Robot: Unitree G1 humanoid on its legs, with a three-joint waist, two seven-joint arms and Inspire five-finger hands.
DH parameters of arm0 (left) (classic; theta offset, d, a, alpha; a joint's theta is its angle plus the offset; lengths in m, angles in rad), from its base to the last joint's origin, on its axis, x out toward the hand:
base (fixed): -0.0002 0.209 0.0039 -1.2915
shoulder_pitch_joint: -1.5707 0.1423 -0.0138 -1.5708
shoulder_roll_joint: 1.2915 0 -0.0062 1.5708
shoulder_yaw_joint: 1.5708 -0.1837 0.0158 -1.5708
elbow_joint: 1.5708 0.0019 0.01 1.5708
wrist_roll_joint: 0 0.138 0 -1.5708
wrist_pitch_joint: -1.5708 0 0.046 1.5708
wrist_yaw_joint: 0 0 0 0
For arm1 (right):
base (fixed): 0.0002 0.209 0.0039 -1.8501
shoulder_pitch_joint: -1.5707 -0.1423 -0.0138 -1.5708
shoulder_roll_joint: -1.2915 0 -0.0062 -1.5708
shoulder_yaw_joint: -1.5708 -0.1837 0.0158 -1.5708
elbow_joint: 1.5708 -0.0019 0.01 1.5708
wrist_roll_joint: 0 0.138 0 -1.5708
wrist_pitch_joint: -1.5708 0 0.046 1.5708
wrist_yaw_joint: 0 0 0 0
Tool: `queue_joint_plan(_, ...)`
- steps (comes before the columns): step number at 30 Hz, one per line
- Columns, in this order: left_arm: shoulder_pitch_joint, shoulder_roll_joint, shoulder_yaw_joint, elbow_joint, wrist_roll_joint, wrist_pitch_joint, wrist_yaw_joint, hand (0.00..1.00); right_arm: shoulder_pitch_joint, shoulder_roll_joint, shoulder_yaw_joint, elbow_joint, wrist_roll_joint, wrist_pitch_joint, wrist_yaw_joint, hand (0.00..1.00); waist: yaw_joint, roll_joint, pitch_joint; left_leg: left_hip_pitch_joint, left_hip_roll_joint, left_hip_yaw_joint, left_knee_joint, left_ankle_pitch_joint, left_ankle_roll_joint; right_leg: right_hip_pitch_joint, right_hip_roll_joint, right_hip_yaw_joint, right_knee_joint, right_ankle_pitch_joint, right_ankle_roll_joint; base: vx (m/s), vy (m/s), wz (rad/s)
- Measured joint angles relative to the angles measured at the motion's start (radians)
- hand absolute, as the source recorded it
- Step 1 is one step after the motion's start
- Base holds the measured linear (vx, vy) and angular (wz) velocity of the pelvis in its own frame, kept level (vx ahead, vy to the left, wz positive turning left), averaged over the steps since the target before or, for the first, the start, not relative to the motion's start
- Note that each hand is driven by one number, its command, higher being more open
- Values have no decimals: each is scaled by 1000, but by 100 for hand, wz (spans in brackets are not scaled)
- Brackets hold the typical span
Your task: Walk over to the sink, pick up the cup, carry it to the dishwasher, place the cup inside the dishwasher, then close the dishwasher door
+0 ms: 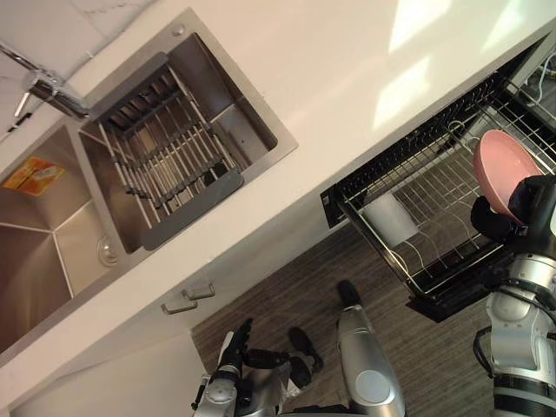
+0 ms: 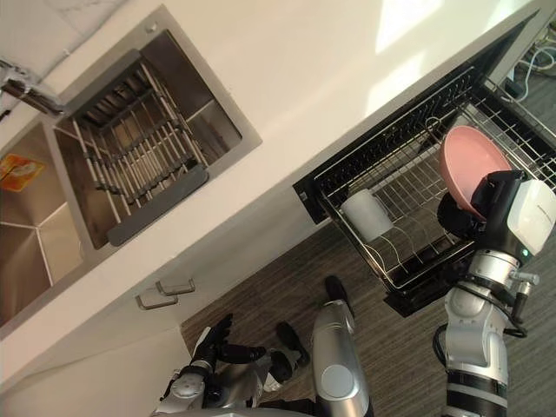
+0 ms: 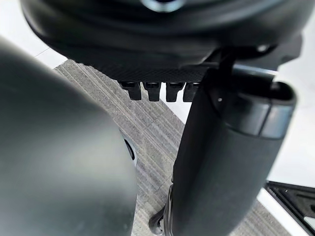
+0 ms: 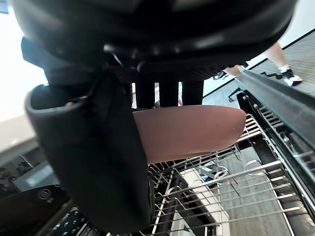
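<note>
Head views: right hand (image 2: 499, 204) at 3 o'clock, above the pulled-out dishwasher rack (image 2: 417, 187). Its fingers are curled round the pink cup (image 2: 469, 165), thumb on one side, fingers on the other. The cup is wide, bowl-shaped and smooth, tilted on edge, clear of the wires. I cannot tell whether its lower rim touches the rack, because the hand hides it.

A white cup (image 2: 367, 215), plain and cylindrical, lies on its side in the rack at 9 o'clock from the pink one.

Right wrist view adds the pink wall (image 4: 197, 130) pinched between the thumb (image 4: 98, 162) and the fingers (image 4: 167, 93), with white-coated wire tines below. A person's shoes (image 4: 288, 74) are at 2 o'clock on the floor beyond.

Left hand (image 2: 217, 343) is at 7 o'clock, low over the grey striped floor (image 1: 278, 287), fingers loosely extended and holding nothing. In the left wrist view its fingers (image 3: 155, 89) are foreshortened to short stubs.

Steel sink (image 1: 52, 261) is at 9 o'clock, set in the white tabletop (image 1: 347, 78). It is brushed metal, with a slatted drain basket (image 1: 165, 156) in the right basin. The faucet (image 1: 52, 91) is cut off at the frame edge. Two drawer handles (image 1: 187, 300) are below.
</note>
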Motion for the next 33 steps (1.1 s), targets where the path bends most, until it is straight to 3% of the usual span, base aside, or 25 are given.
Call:
queue_joint_plan(9, -26, -19, -4, 4, -1, -5, 8, 100, -111, -13, 153, 154, 2, 1, -16, 0, 27, 0, 7, -38, 10, 82, 67, -49, 9, -53, 29, 83, 13, 9, 15, 7, 30, -28)
queue_joint_plan(27, -52, -25, -4, 3, -19, -32, 30, 100, -303, -98, 230, 366, 36, 17, -8, 0, 85, 16, 27, -76, 7, 43, 117, -54, 13, -79, -12, 18, 52, -6, 21, -15, -9, 7)
queue_joint_plan(28, -54, -25, -4, 3, -19, -34, 31, 100, -312, -106, 230, 372, 36, 18, -11, 100, 87, 16, 26, -81, 6, 41, 119, -54, 13, -84, -14, 16, 54, -6, 21, 5, -13, 8)
queue_joint_plan(33, -58, -31, -5, 9, -20, -33, 35, 100, -333, -121, 222, 392, 34, 47, -38, 100, 89, 24, 21, -95, 3, 24, 128, -54, 13, -90, -25, -1, 63, -6, 20, 1, -12, 11)
